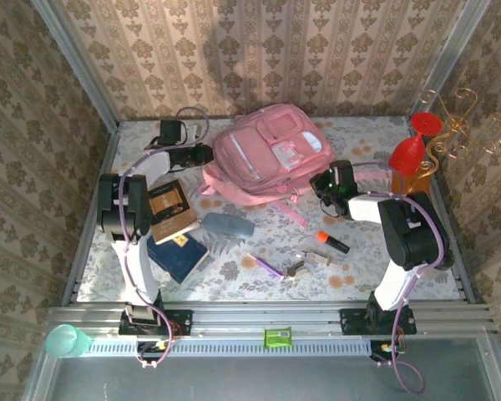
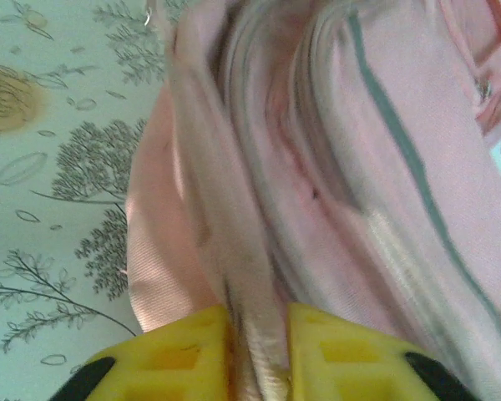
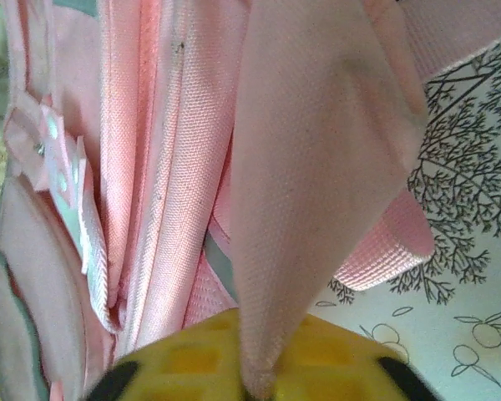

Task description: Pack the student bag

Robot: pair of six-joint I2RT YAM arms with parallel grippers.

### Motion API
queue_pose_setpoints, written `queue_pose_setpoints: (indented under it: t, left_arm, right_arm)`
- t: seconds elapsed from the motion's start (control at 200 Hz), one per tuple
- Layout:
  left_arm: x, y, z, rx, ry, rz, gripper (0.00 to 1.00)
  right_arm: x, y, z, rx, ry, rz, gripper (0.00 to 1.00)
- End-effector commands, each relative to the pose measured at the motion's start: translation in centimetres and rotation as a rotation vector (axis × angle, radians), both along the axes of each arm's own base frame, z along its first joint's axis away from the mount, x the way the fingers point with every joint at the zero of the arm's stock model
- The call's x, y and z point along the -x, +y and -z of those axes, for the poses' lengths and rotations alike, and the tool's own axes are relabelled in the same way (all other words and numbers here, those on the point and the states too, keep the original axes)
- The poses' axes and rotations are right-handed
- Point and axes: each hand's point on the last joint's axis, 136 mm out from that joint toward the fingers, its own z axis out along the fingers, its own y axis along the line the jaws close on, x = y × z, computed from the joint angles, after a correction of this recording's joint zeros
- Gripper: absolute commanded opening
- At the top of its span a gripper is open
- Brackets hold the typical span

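Note:
The student bag, a large pink backpack, lies at the back middle of the table with its front pockets up. My left gripper is at the bag's left edge. In the left wrist view its yellow fingers pinch a pale pink fold of the bag. My right gripper is at the bag's lower right corner. In the right wrist view it is shut on a pink fabric flap of the bag, which rises from between the yellow pads.
A brown book and a blue book lie at the left, with a grey pouch beside them. A purple pen and an orange marker lie in front. A red goblet and a gold wire stand are at the back right.

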Motion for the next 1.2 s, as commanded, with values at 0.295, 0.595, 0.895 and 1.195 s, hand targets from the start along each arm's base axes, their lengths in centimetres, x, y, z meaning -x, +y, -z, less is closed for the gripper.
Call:
queue_pose_setpoints:
  t: [0.295, 0.595, 0.895, 1.195]
  left_arm:
    - [6.2, 5.1, -10.8, 0.083, -0.253, -0.207, 0.55]
    - [21.8, -5.9, -10.5, 0.092, -0.435, 0.182, 0.53]
    - [25.3, -12.9, -6.3, -0.008, -0.596, 0.362, 0.47]
    - [22.4, -17.1, -3.6, -0.053, -0.668, 0.352, 0.37]
  right_arm:
    - [2.7, 3.3, -10.2, -0.238, -0.269, 0.161, 0.00]
    - [2.6, 6.3, -14.2, -0.272, -0.355, 0.137, 0.00]
    - [2.5, 7.7, -16.7, -0.291, -0.390, 0.111, 0.00]
    - [2.4, 8.0, -17.7, -0.313, -0.401, 0.111, 0.00]
